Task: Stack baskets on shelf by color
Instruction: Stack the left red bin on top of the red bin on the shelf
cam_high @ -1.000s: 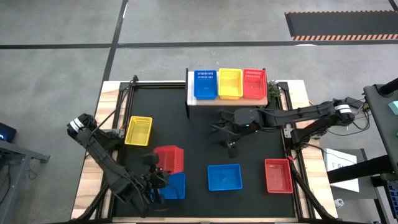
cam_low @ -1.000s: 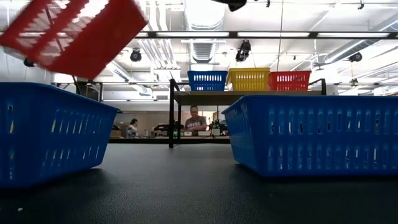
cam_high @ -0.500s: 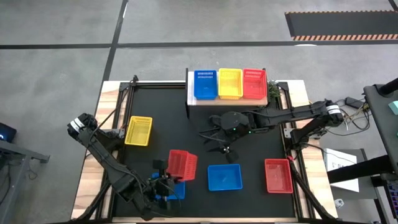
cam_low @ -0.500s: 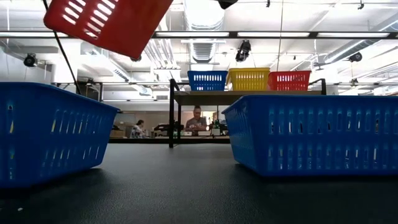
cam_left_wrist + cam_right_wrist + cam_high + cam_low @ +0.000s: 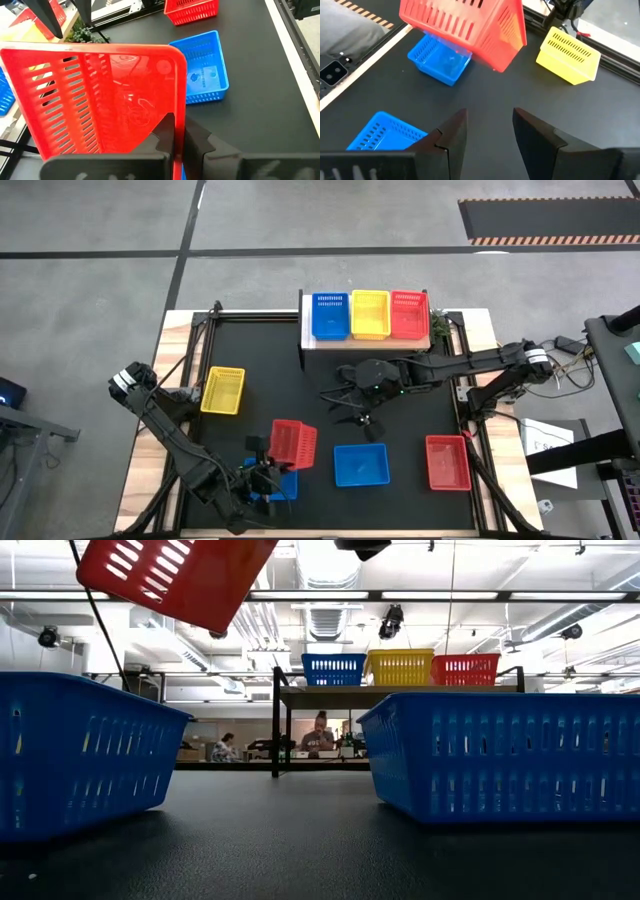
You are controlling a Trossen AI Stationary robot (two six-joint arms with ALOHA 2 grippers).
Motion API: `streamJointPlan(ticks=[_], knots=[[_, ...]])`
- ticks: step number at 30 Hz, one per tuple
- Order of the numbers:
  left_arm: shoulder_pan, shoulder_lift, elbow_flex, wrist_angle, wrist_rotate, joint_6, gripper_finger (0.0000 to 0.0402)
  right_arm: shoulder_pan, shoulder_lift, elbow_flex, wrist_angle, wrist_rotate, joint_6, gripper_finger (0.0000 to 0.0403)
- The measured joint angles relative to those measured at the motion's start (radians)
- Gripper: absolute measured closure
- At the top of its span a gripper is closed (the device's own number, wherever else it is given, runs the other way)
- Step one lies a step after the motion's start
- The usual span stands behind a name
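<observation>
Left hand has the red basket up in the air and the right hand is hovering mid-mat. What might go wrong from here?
1. The left hand pinches only one wall of the tilted red basket, so it may swing or slip onto the blue basket beneath it.
2. The right hand hangs open over the mat between that basket and the shelf; carrying straight across risks an arm collision.
3. The shelf's red basket sits at its far right end, a long reach.

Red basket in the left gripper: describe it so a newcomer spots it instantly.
Start at the black mat and go to its near left corner. There the left gripper is shut on a red basket, tilted in the air above a blue basket. The other red baskets sit flat.
</observation>
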Motion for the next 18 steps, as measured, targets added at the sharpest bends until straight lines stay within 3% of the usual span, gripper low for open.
streamJointPlan(ticks=[18], knots=[[0.000, 0.000, -0.033, 0.036, -0.038, -0.006, 0.0401, 0.000, 0.000, -0.002, -0.004, 0.000, 0.013, 0.0252]])
